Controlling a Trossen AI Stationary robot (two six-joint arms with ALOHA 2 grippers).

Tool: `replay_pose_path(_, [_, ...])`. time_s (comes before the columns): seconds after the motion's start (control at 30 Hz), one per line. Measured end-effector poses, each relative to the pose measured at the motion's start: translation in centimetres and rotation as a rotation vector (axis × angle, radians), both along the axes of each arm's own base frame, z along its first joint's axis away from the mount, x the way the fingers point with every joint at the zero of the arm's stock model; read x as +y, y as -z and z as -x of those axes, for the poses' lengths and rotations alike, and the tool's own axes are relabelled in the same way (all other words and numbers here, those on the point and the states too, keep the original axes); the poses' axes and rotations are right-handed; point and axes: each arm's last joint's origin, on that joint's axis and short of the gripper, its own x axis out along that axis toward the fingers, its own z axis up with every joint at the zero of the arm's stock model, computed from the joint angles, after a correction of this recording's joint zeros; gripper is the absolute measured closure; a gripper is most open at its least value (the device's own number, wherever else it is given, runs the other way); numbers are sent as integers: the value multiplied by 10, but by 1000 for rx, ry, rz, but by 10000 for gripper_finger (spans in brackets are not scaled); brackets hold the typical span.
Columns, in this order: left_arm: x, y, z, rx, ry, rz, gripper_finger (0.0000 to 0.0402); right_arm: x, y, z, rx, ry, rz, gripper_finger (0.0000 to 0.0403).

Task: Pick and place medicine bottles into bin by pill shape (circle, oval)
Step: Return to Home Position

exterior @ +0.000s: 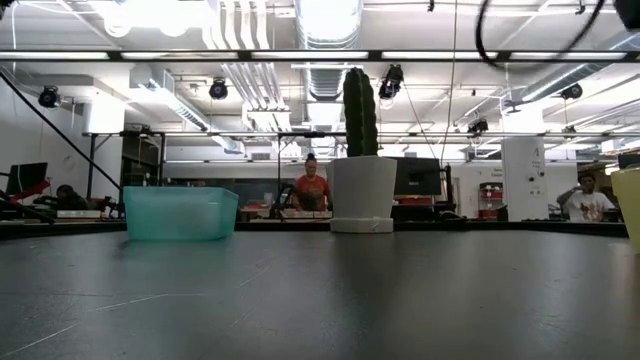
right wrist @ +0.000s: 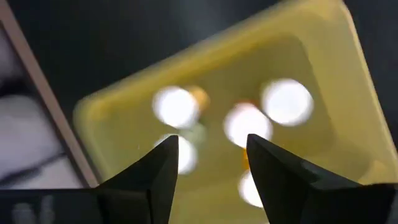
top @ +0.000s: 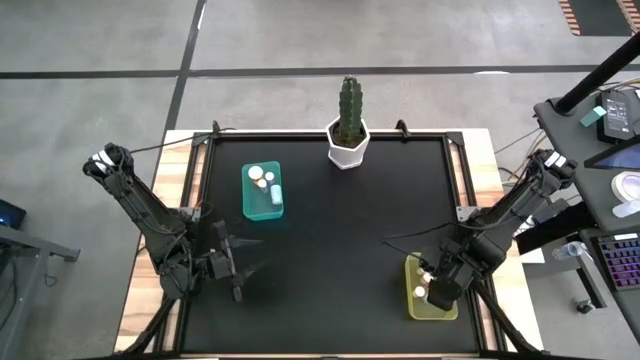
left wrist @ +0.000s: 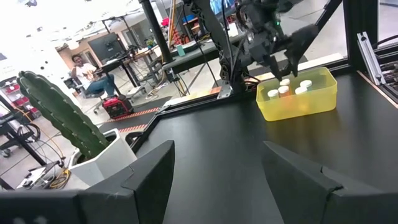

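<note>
Right claw released, empty, hung directly over yellow bin at 4 o'clock of desk. Bottles seen straight below, inside bin. Retreat judged upward first. Left claw released, parked at 8 o'clock.

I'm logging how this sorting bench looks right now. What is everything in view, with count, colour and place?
black table top: one, black, under everything
teal plastic bin: one, teal, left of centre toward the far edge
white-capped medicine bottles in teal bin: about three, white caps
yellow plastic bin: one, yellow, near right corner
white-capped medicine bottles in yellow bin: about five, white caps, some orange; blurred
cactus: one, green, in the pot
white hexagonal pot: one, white, middle of far edge
people: at least two, in the room beyond the table
left gripper: dark, open, empty, over the near left
right gripper: dark, open, over the yellow bin
</note>
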Motion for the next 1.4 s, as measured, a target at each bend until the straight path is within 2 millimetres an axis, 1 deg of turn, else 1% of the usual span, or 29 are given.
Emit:
replay_pose_path(0.07, [-1,-1,0,-9,3,14,178,5,-11,-5,-84,20,-9,226])
replay_pose_path(0.1, [-2,-3,1,-20,10,32,178,9,-18,-9,-168,22,-6,229])
replay_pose_path(0.13, [-4,-7,0,-36,42,63,178,12,-26,-15,-279,11,5,231])
replay_pose_path(0.2, [-9,-16,-1,-68,174,142,178,21,-42,-29,-534,-33,57,233])
replay_pose_path(0.27, [-13,-21,-4,-88,282,190,178,27,-54,-41,-758,-109,189,234])
replay_pose_path(0.33, [-11,-23,-12,-93,278,188,183,30,-64,-54,-931,-210,338,234])
replay_pose_path(0.4, [-4,-22,-22,-81,261,145,193,27,-69,-68,-1051,-330,448,234])
replay_pose_path(0.47, [5,-20,-34,-51,338,92,206,16,-74,-87,-1159,-455,503,234])
replay_pose_path(0.57, [31,-17,-52,24,494,11,233,-14,-72,-114,-1267,-624,476,234])
replay_pose_path(0.63, [53,-18,-56,65,496,-9,254,-39,-69,-128,-1303,-680,449,234])
replay_pose_path(0.7, [78,-22,-57,83,410,-6,277,-63,-63,-135,-1290,-700,454,234])
replay_pose_path(0.77, [101,-20,-52,106,330,-4,301,-87,-55,-137,-1262,-694,473,234])
replay_pose_path(0.83, [117,-15,-44,128,290,3,326,-106,-46,-136,-1233,-689,475,234])
replay_pose_path(0.9, [128,-15,-34,109,275,11,349,-125,-40,-133,-1217,-669,480,234])
replay_pose_path(1.0, [140,-12,-17,71,231,11,380,-146,-33,-128,-1195,-637,497,234])
replay_pose_path(1.1, [147,-8,0,52,201,14,398,-161,-25,-122,-1177,-619,513,234])
replay_pose_path(1.2, [150,-3,16,0,192,14,396,-172,-22,-114,-1201,-600,523,234])
replay_pose_path(1.3, [151,6,29,-38,191,24,396,-178,-17,-102,-1187,-580,531,234])
replay_pose_path(1.4, [152,19,37,-61,189,54,396,-180,-13,-86,-1193,-555,544,234])
